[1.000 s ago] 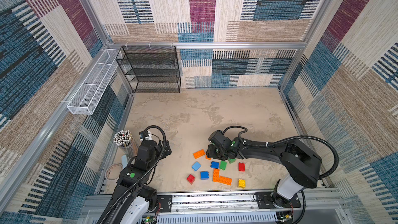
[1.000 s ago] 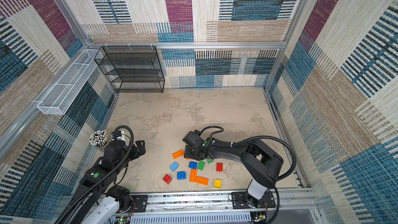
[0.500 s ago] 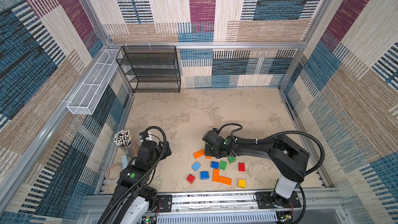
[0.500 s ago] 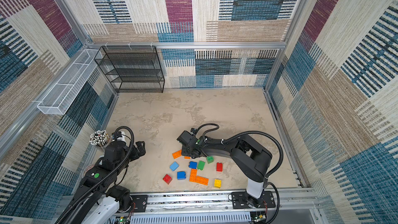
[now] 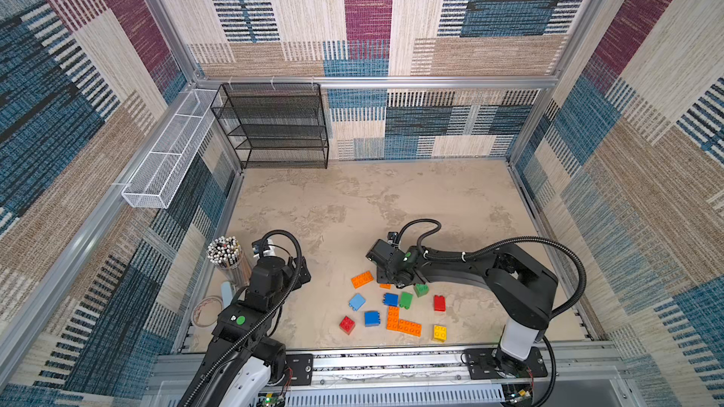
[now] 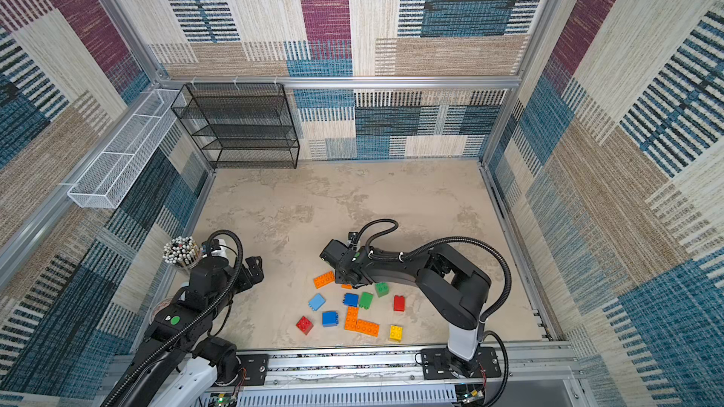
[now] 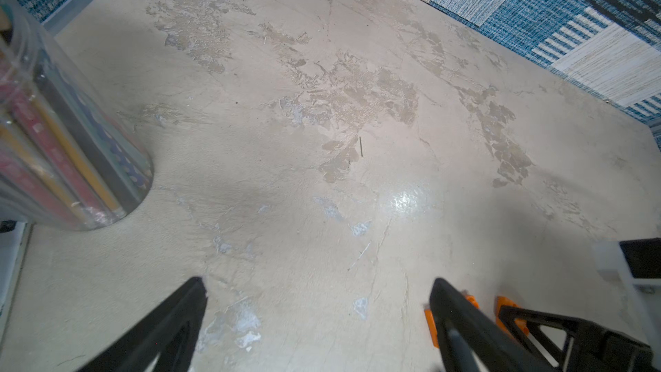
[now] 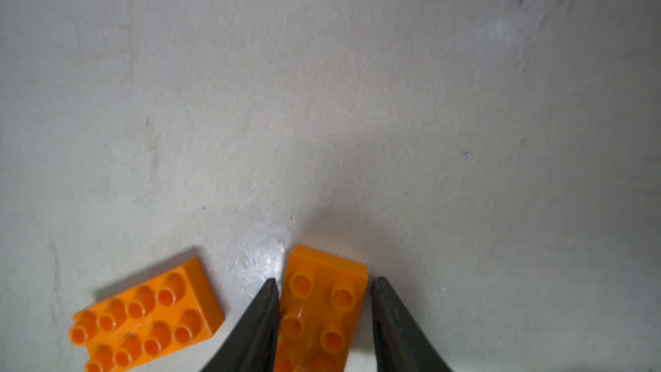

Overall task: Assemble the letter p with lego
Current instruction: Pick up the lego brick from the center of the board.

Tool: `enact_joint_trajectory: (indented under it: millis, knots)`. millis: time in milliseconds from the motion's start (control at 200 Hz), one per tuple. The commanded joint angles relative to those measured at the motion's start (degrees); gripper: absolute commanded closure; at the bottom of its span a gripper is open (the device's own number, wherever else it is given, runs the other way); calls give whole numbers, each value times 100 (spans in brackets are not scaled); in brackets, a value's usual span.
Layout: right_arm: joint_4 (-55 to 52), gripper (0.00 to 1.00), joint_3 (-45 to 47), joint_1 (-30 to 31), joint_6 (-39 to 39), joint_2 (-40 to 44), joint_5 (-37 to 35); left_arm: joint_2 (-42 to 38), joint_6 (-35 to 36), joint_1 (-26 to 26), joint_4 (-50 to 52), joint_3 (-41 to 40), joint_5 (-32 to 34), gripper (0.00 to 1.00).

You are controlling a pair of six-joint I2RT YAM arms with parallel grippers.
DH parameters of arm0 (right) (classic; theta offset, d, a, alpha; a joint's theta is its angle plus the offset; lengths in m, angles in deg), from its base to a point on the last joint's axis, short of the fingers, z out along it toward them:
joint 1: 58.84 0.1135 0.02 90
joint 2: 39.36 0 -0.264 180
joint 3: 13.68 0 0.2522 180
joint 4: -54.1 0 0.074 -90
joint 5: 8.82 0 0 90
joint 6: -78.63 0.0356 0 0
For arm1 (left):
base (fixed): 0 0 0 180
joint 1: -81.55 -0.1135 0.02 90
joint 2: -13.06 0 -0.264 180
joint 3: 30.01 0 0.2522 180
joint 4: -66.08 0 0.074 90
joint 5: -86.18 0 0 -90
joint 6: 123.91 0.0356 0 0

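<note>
The right gripper (image 8: pixel 325 280) straddles a long orange studded plastic brick (image 8: pixel 322 320) lying flat on the beige tabletop (image 8: pixel 357 101). Whether it pinches the brick, I cannot tell. A twin orange brick (image 5: pixel 362 279) lies at its nine o'clock. At six o'clock, two more orange bricks (image 5: pixel 393 319) touch in an L, with small square bricks (image 5: pixel 371 318) loose around them. No P stands yet, so most of the assembly remains. The left gripper (image 7: pixel 318 280), far off at nine o'clock, gapes wide and empty.

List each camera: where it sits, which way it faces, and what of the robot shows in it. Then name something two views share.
Top views: high above the front rail, looking down and back across the table; the whole right arm and part of the left show.
Left wrist: on the left arm, facing bare tabletop toward the far wall, pencil cup alongside; left gripper shows, fingers wide apart.
Right wrist: on the right arm, low, facing down; right gripper straddles an orange brick.
Shared: the loose orange brick beside it also shows in both top views.
</note>
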Motion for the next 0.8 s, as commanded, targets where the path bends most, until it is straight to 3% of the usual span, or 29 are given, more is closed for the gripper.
enact_joint_trajectory:
  millis: [0,255,441,556,796]
  knots:
    - [-576,50,7,67,-73,-57,201,-12,-17,-7,-21,-5,79,1]
    - [-784,52,-15,254,-7,-202,263,-16,-20,-3,-4,6,120,1]
    - [-772,64,-73,248,-262,-292,36,-19,-15,-4,-37,6,126,1]
    - [-681,75,-314,114,-968,-445,-199,-10,-17,-5,-38,-3,112,1]
    - [59,85,-637,-614,-3568,-555,-347,-40,-8,-6,4,-60,157,1]
